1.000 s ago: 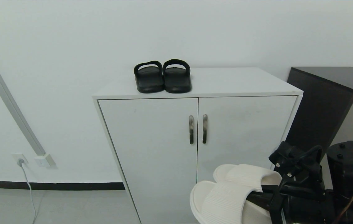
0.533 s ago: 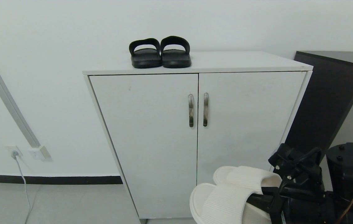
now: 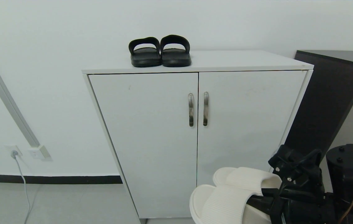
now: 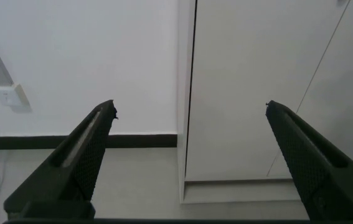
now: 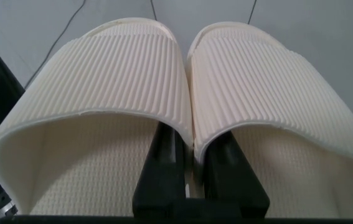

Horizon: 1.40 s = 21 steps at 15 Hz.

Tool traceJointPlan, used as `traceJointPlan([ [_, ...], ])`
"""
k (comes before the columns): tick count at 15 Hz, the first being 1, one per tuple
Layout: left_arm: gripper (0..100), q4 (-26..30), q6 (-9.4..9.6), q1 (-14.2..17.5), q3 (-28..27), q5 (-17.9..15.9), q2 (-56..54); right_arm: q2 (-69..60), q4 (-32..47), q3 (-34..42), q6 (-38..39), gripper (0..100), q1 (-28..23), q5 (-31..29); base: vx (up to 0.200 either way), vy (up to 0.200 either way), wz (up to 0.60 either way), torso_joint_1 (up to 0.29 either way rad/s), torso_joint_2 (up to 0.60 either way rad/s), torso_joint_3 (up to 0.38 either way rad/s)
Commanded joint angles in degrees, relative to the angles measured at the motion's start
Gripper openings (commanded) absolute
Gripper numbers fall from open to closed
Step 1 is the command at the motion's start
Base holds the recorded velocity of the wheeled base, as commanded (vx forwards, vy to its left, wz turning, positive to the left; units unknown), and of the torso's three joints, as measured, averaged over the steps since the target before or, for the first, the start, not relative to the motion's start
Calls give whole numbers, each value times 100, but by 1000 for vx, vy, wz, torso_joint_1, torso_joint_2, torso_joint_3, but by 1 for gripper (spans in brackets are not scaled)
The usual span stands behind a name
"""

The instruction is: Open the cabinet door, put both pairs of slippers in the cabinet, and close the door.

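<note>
The white cabinet (image 3: 151, 130) stands against the wall with both doors shut, its two metal handles (image 3: 198, 109) side by side at the middle. A pair of black slippers (image 3: 160, 51) rests on its top, towards the left. Low in front of the right door, my right gripper (image 3: 262, 195) is shut on a pair of white ribbed slippers (image 3: 229, 196). In the right wrist view its fingers (image 5: 164, 168) reach under the straps and pinch the inner sides of the white slippers (image 5: 126, 81) together. My left gripper (image 4: 191, 106) is open with nothing in it, near the floor, facing the cabinet's (image 4: 257, 62) left front corner.
A black cabinet (image 3: 329, 93) stands right of the white one. On the wall to the left a grey cable duct (image 3: 5, 93) slants down to a socket box (image 3: 41, 153), and a plug and cable (image 3: 16, 154) hang to the floor. Grey floor (image 3: 55, 202) lies left of the cabinet.
The head camera has dropped and the whole picture shifted, so the cabinet front shows more squarely. The right gripper keeps the white slippers in the same hold.
</note>
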Motion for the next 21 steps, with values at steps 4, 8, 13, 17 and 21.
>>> traceJointPlan([
  [4,100,-4,290,0,-26,8,7,4,-79,49,-1,0,2,13,0,0,0,-9,19,20],
  [8,100,119,-149,-79,-1081,-36,658,48,-387,251,-185,0,2,21,0,0,0,-12,70,68],
  [13,100,-558,-176,-167,-1793,-1749,2969,83,-449,269,-194,0,2,21,0,0,0,0,0,0],
  [17,100,-1445,-79,-545,-1907,-2725,4332,92,-449,269,-194,0,2,30,0,0,0,0,0,0],
  [21,100,-2315,-88,-1872,-2487,-2620,5553,92,-449,269,-194,0,-7,21,0,0,0,0,0,0],
])
